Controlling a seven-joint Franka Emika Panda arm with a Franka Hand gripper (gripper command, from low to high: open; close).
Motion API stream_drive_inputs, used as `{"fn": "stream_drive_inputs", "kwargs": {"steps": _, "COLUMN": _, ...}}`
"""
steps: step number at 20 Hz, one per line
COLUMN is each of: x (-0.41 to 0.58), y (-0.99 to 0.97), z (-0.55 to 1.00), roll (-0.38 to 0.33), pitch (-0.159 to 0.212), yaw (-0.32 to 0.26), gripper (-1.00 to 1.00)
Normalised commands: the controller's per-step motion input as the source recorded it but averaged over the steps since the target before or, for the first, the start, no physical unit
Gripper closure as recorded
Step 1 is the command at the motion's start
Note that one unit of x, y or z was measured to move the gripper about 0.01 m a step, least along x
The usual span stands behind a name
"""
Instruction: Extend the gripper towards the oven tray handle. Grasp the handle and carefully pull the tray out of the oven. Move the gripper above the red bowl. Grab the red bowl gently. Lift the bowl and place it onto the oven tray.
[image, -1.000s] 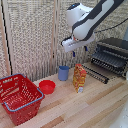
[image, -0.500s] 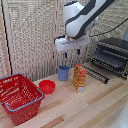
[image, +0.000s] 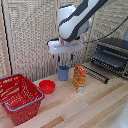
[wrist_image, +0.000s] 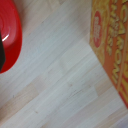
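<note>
One arm was all you had in play, and its gripper (image: 66, 60) hung above the wooden table (image: 95, 107), in front of the blue cup (image: 63, 73) and clear of everything. Your two dark fingers (image: 58, 59) pointed down with a gap between them and nothing in it, so the jaws stood apart and empty.

Your bowl (image: 47, 86) sat on the table just to the exterior view's left of the cup, close beside the big red basket (image: 19, 97) and apart from the gripper. On the other side of the cup stood an orange box (image: 79, 78), upright, near the cup.

Your oven (image: 111, 56) was at the exterior view's right, against the slatted wall (image: 30, 40). Its tray (image: 96, 73) was already drawn out over the table, with the handle (image: 90, 75) along the front edge, near the box. Nothing lay on the tray.

From your wrist camera you saw part of the bowl (wrist_image: 9, 41) at one edge and the printed face of the box (wrist_image: 111, 42) at the other, with bare wood (wrist_image: 60, 80) between them. A dark shape crossed the bowl's edge there; I cannot tell what it was.
</note>
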Motion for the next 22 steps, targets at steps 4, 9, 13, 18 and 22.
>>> {"fn": "stream_drive_inputs", "kwargs": {"steps": 4, "x": 0.058, "y": 0.21, "z": -0.32, "roll": 0.147, "pitch": 0.077, "yaw": -0.112, "gripper": -1.0}}
{"fn": "stream_drive_inputs", "kwargs": {"steps": 9, "x": 0.09, "y": 0.17, "z": -0.38, "roll": 0.123, "pitch": 0.073, "yaw": -0.118, "gripper": -1.0}}
{"fn": "stream_drive_inputs", "kwargs": {"steps": 13, "x": 0.103, "y": 0.15, "z": -0.44, "roll": 0.081, "pitch": 0.055, "yaw": -0.127, "gripper": -1.0}}
{"fn": "stream_drive_inputs", "kwargs": {"steps": 18, "x": 0.111, "y": 0.18, "z": -0.39, "roll": 0.056, "pitch": 0.01, "yaw": -0.158, "gripper": -1.0}}
{"fn": "stream_drive_inputs", "kwargs": {"steps": 22, "x": 0.083, "y": 0.13, "z": -0.34, "roll": 0.016, "pitch": 0.0, "yaw": -0.149, "gripper": -1.0}}
